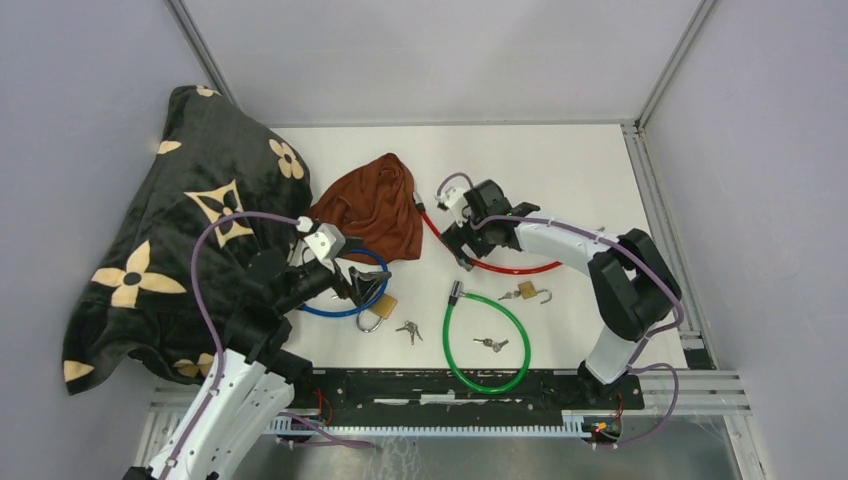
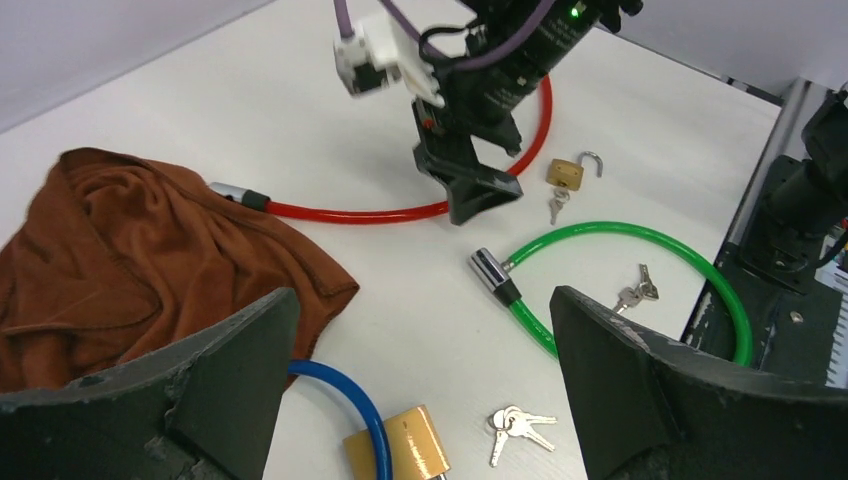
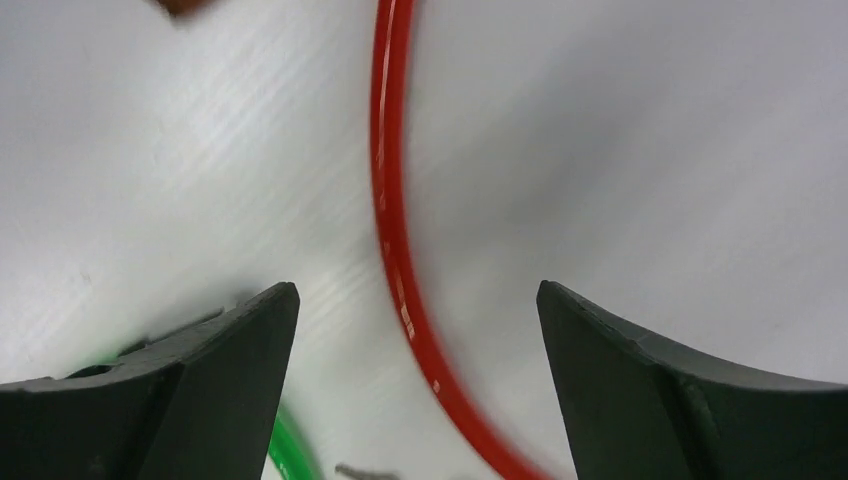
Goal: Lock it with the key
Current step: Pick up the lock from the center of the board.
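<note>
My left gripper [image 1: 357, 287] hangs open well above the table, nothing between its fingers [image 2: 235, 365]. Below it lies a brass padlock [image 2: 415, 447] with the blue cable [image 2: 352, 400] threaded over it, and a small bunch of keys [image 2: 515, 425] lies to its right. My right gripper [image 1: 463, 250] is open above the red cable [image 3: 395, 235]. The cable runs on the table between the pads [image 3: 230, 350], touching neither. A second, smaller brass padlock [image 1: 530, 291], its shackle open, lies with keys [image 1: 508, 295] near the red cable [image 1: 500, 267].
A green cable loop [image 1: 495, 345] lies near the front edge with more keys [image 1: 491, 345] inside it and its end plugged into its metal lock. A brown cloth [image 1: 372, 208] lies partly under the blue cable and beside the red cable's end. A black flowered blanket [image 1: 180, 240] fills the left side.
</note>
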Robot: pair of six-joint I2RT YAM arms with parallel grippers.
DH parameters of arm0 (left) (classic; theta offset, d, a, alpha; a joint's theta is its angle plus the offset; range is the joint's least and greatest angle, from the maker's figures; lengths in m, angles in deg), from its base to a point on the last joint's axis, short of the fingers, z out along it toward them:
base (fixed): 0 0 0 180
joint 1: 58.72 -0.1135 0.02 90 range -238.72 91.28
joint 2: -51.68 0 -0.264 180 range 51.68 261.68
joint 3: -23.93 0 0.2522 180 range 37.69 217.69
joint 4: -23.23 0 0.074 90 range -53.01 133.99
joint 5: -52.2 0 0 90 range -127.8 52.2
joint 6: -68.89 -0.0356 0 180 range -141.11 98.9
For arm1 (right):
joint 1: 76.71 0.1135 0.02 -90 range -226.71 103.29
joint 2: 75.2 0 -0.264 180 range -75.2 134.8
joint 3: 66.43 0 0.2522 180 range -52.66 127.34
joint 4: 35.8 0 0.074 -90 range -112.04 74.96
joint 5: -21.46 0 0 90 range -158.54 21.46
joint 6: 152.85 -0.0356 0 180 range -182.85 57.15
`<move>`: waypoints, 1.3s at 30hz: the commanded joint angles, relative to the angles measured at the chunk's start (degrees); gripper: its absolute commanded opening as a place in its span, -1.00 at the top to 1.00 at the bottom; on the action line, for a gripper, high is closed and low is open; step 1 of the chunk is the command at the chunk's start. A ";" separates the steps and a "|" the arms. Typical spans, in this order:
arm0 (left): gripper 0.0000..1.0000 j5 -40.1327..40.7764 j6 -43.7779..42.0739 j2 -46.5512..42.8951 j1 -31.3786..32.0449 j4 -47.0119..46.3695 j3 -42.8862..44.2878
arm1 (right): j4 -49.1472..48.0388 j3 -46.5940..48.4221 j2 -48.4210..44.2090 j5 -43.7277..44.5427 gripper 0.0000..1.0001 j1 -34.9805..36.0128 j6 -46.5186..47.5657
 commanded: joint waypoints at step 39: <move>-0.84 3.23 -79.73 58.17 18.85 -34.41 8.30 | 5.94 -9.14 -17.41 -27.88 1.00 0.12 15.34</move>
